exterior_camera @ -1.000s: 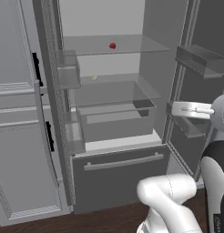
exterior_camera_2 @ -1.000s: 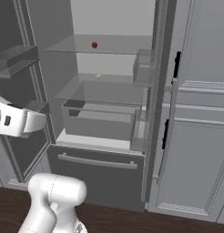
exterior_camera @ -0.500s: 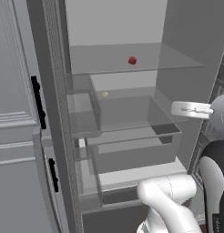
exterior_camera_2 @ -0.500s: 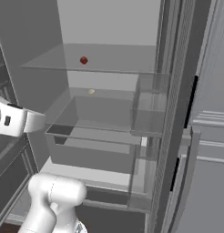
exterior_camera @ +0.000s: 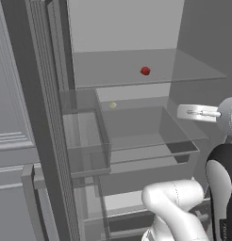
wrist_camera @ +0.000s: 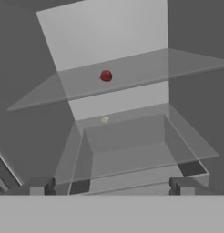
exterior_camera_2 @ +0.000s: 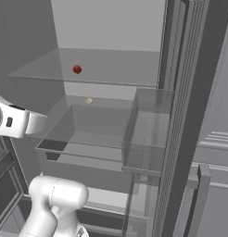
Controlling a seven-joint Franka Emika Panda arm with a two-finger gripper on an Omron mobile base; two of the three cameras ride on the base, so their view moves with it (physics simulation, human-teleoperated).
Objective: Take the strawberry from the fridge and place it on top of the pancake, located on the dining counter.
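While the fridge (exterior_camera: 127, 28) stands open in front of me, my gripper (wrist_camera: 109, 185) hangs empty with its fingers spread wide, well short of the shelves. The strawberry (wrist_camera: 105, 75) sits ahead of and above the gripper, slightly left of its centre line, on the upper glass shelf (wrist_camera: 177, 63) and nearer the front edge than the back. A small pale yellowish item (wrist_camera: 104, 119) lies lower, on the shelf beneath, almost straight ahead; not the target.

Step in hand, as I judge it: reach in for the berry. To do it well I should lift to shelf height first, then go in level, staying above the glass and below whatever is overhead. Centre the berry between the fingers before closing.

Materials: strawberry small, red, roundish, likely to roll if nudged. Shelves clear, smooth, flat. A see-through bin (wrist_camera: 132, 150) sits below. Interior walls plain, pale at the back and dark grey at the sides.
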